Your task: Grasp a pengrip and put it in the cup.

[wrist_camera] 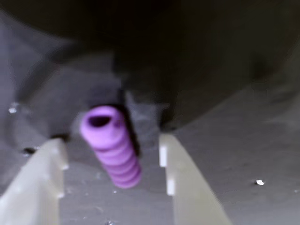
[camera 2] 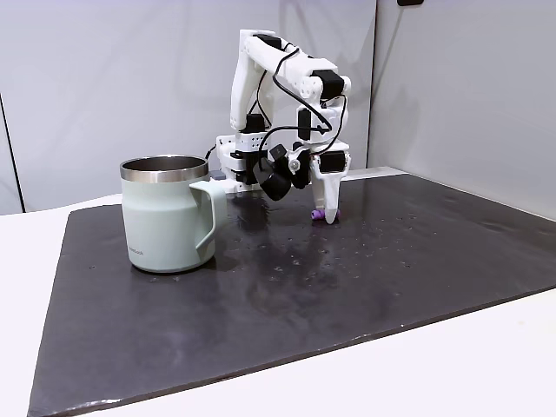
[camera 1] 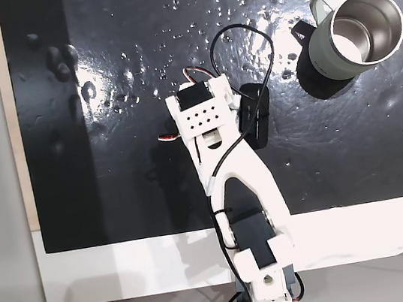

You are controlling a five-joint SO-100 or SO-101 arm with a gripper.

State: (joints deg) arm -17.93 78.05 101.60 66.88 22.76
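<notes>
Up close in the wrist view: the pengrip [wrist_camera: 111, 145], a little purple ribbed tube, lying on the dark mat [wrist_camera: 243, 154] between two pale fingers [wrist_camera: 185, 183], open end up toward the top of the frame. Jaws wide apart, a gap on each side of the tube, nothing held. Picture a bit blurry.

From the side in a fixed view: gripper [camera 2: 328, 208] pointing straight down near the middle of the frame, tips at the mat [camera 2: 347, 287], a small bit of purple pengrip [camera 2: 319, 213] peeking out at the tips. Cup [camera 2: 167, 213] standing upright at the left, handle turned toward the arm, well apart from the gripper.

From above in a fixed view: white arm [camera 1: 226, 162] reaching up from the bottom edge, covering the spot under it. Cup [camera 1: 355, 33] in the upper right corner, shiny inside facing up. Lots of bare wet-looking mat [camera 1: 110, 149] on the left. Between arm and cup, only open mat. Black cable [camera 1: 245, 38] looping above the arm. White table [camera 1: 128, 268] along the bottom, mat edge close to the arm's base
</notes>
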